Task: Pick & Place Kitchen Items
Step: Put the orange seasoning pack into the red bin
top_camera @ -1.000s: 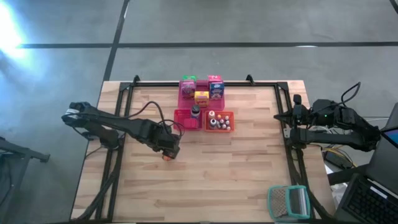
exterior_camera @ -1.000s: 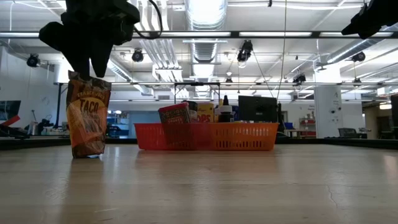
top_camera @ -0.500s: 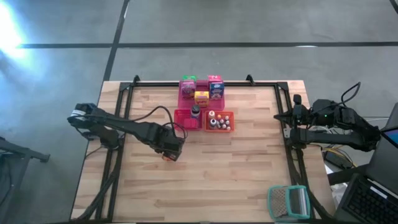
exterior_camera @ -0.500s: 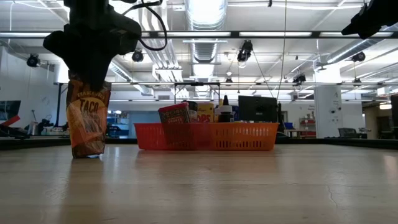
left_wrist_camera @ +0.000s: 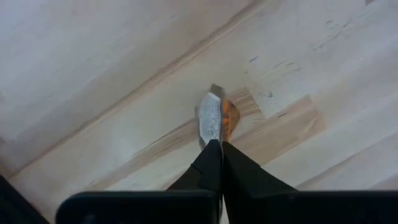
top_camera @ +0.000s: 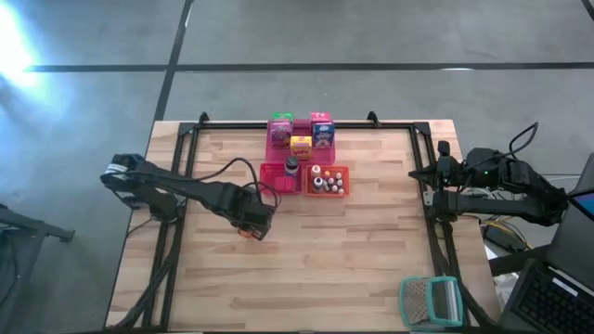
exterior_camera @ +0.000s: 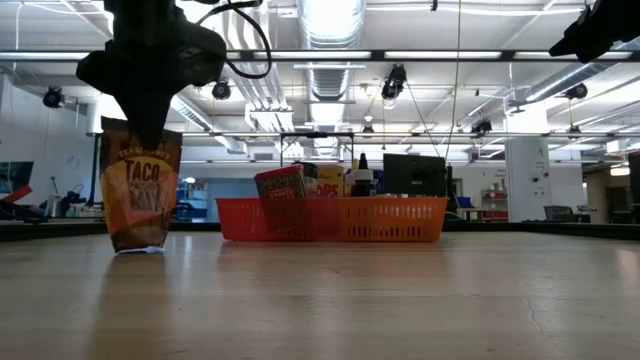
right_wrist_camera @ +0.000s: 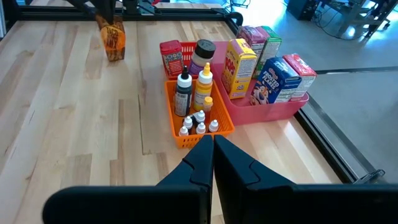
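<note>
Since a second ago, my left gripper (exterior_camera: 148, 120) has pinched closed on the top edge of the taco bag (exterior_camera: 140, 190), and the bag has turned so its printed face now looks more squarely at the low camera. From above I see that gripper (top_camera: 251, 225) on the open wood, nearer me than the red tray (top_camera: 278, 176) and a little to its left, well apart from it.

Around the red tray: the orange tray (top_camera: 329, 180) with small bottles (right_wrist_camera: 185, 93) and tiny pale round pieces (right_wrist_camera: 199, 124) sits just beside it on the right, and the pink tray (right_wrist_camera: 273, 102) with colourful cartons (right_wrist_camera: 278, 78) stands behind both. Nothing lies between the bag and the red tray; only bare table (top_camera: 353, 250).

The bag stands upright, long axis vertical, with its crimped top seam clamped between my fingers (left_wrist_camera: 214, 165).

My right gripper (right_wrist_camera: 213, 149) waits with its fingers together, holding nothing, far to the right of the red tray at the table's edge. A teal-framed mesh thing (top_camera: 430, 299) lies at the near right corner.
</note>
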